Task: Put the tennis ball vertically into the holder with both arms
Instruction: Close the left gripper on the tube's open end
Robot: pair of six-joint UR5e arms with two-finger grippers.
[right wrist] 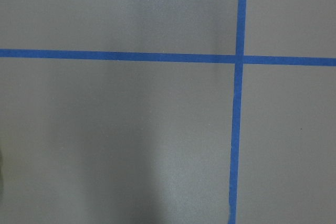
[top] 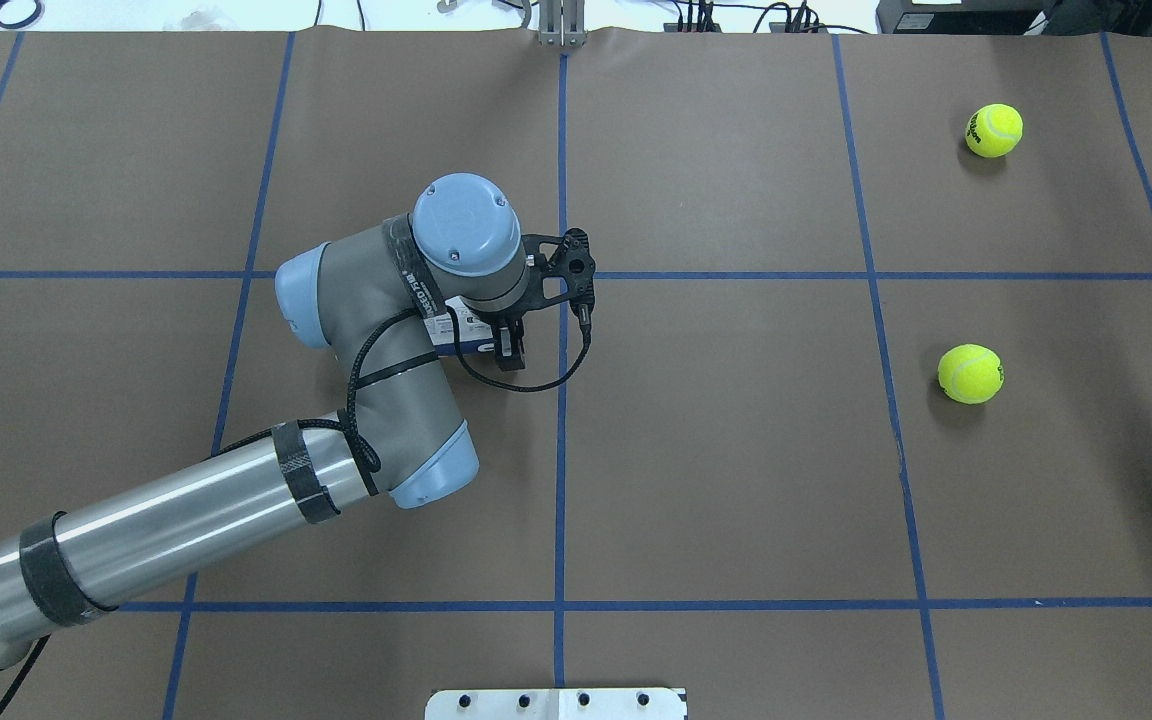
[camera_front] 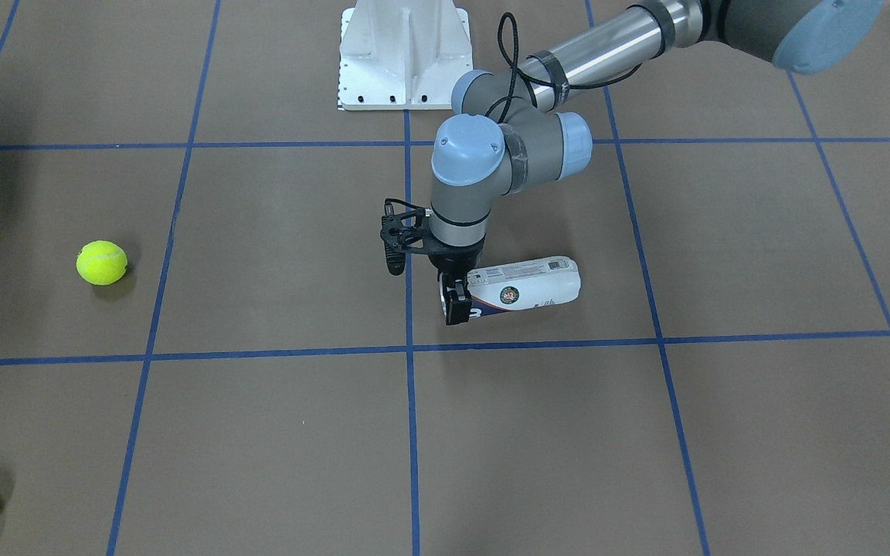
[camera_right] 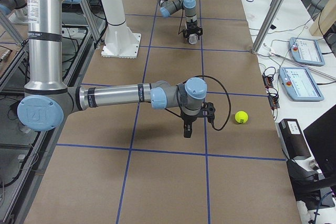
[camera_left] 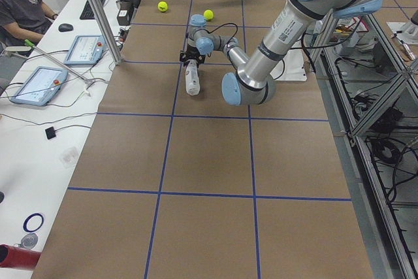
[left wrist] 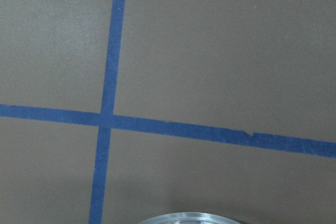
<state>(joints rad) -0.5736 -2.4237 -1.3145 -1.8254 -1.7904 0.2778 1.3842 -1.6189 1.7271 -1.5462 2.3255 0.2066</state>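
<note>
The holder (camera_front: 526,287) lies on its side on the brown table, white and navy label up, with a small round emblem. My left gripper (camera_front: 456,305) points straight down over the holder's rim end, with a finger on either side, and is closing but still mostly open. In the overhead view my left gripper (top: 506,350) and wrist hide most of the holder (top: 466,338). The left wrist view shows mostly the taped table, with only a sliver of the silver rim (left wrist: 184,217). Two tennis balls (top: 970,373) (top: 994,130) lie far to the right. My right gripper (camera_right: 187,129) hangs near one ball (camera_right: 241,117); I cannot tell whether it is open.
The white pedestal base (camera_front: 402,58) stands at the robot's side of the table. Blue tape lines (right wrist: 239,59) grid the surface. Monitors and tablets sit on a side bench (camera_left: 39,83) beyond the table edge, with a person seated there.
</note>
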